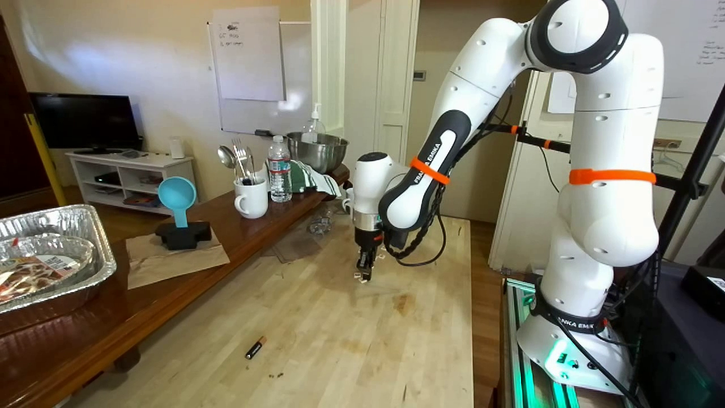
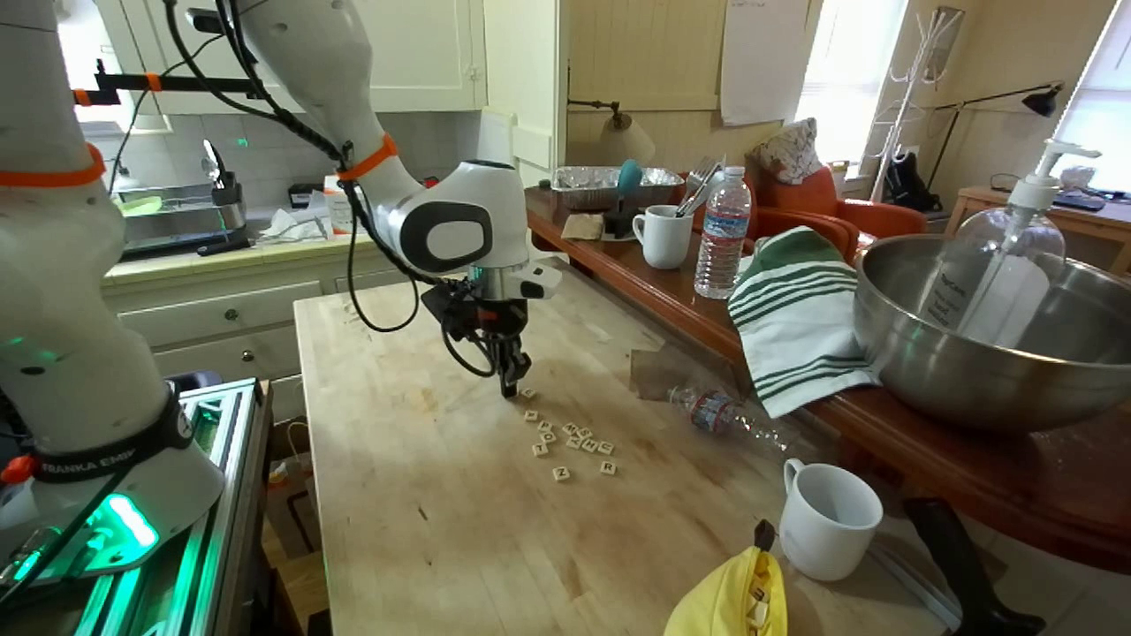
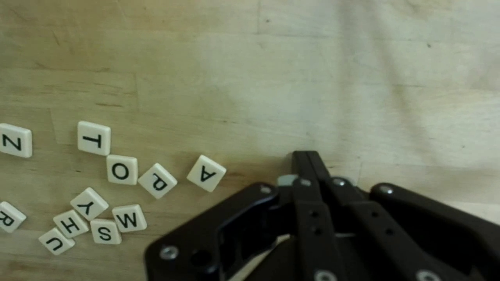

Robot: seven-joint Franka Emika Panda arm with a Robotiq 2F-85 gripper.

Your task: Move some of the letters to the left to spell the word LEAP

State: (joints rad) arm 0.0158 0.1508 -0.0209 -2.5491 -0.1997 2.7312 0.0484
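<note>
The letters are small cream tiles on the wooden table. In the wrist view the A tile (image 3: pixel 206 173) lies closest to the fingers on the left, then the P tile (image 3: pixel 157 180), the O tile (image 3: pixel 122 169) and the T tile (image 3: pixel 93 137). Z, R, Y, H, S, M and U tiles lie further left. My gripper (image 3: pixel 306 154) is shut, with nothing seen between its fingertips, low at the table. A pale tile (image 3: pixel 287 180) shows partly beside the left finger; its letter is hidden. In both exterior views my gripper (image 1: pixel 364 276) (image 2: pixel 510 390) is beside the tiles. No L or E is readable.
A battery (image 1: pixel 255 347) lies on the table. A crumpled plastic bottle (image 2: pixel 720 415), a white mug (image 2: pixel 829 521) and a yellow banana-shaped pouch (image 2: pixel 733 596) are on the table. A raised wooden ledge (image 1: pixel 238 249) runs along one side, with a bottle, a bowl and trays.
</note>
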